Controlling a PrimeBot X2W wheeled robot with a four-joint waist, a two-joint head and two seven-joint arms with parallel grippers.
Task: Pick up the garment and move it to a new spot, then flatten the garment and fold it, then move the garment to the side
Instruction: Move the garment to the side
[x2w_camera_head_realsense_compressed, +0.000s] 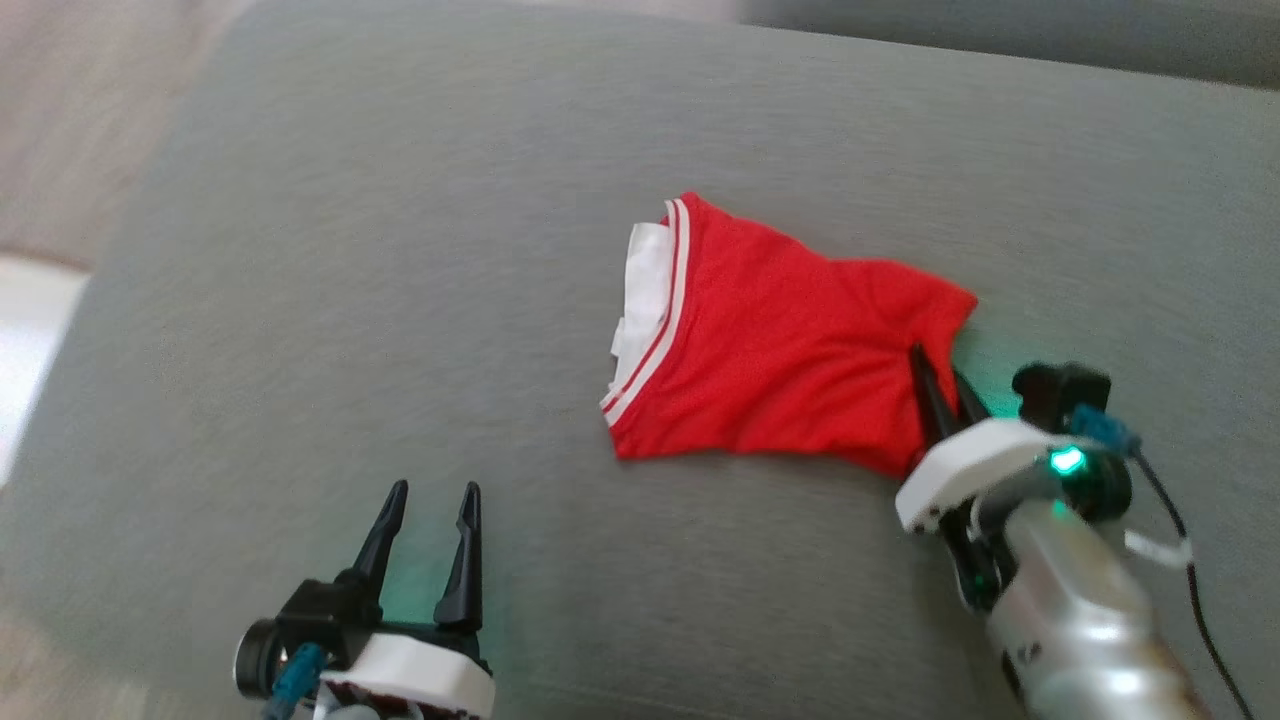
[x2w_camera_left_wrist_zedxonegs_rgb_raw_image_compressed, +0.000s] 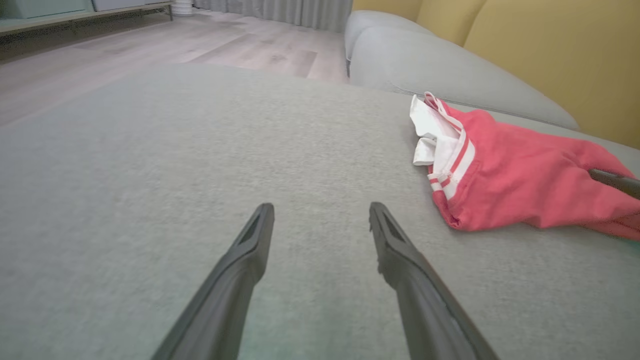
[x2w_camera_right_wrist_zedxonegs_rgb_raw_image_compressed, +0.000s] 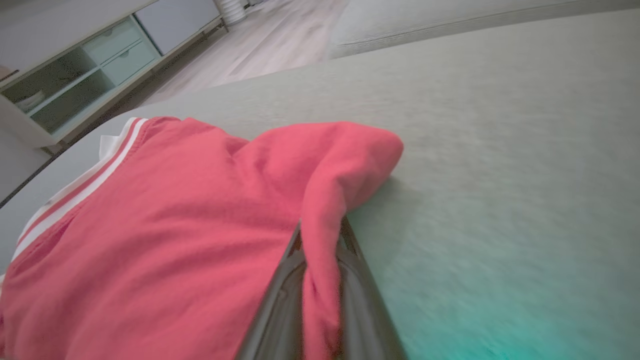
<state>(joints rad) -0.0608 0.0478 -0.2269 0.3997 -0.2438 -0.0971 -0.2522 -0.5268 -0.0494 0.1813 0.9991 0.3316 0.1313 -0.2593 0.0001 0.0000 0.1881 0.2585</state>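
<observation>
The garment (x2w_camera_head_realsense_compressed: 770, 340) is red with white stripes and a white lining, lying folded on the grey cushion (x2w_camera_head_realsense_compressed: 400, 250) right of centre. My right gripper (x2w_camera_head_realsense_compressed: 938, 370) is shut on a fold at the garment's right edge. In the right wrist view the red cloth (x2w_camera_right_wrist_zedxonegs_rgb_raw_image_compressed: 200, 225) is pinched between the two dark fingers (x2w_camera_right_wrist_zedxonegs_rgb_raw_image_compressed: 280, 295). My left gripper (x2w_camera_head_realsense_compressed: 432, 495) hovers open over bare cushion at the lower left, well apart from the garment (x2w_camera_left_wrist_zedxonegs_rgb_raw_image_compressed: 510, 180), which lies to the right of its fingertips (x2w_camera_left_wrist_zedxonegs_rgb_raw_image_compressed: 263, 215) in the left wrist view.
The grey cushion (x2w_camera_left_wrist_zedxonegs_rgb_raw_image_compressed: 150, 175) is the seat of a sofa with a yellow backrest (x2w_camera_left_wrist_zedxonegs_rgb_raw_image_compressed: 550, 45). Wooden floor (x2w_camera_left_wrist_zedxonegs_rgb_raw_image_compressed: 150, 45) lies beyond the cushion's edge. A pale cabinet (x2w_camera_right_wrist_zedxonegs_rgb_raw_image_compressed: 75, 65) with shelves and drawers stands across the floor.
</observation>
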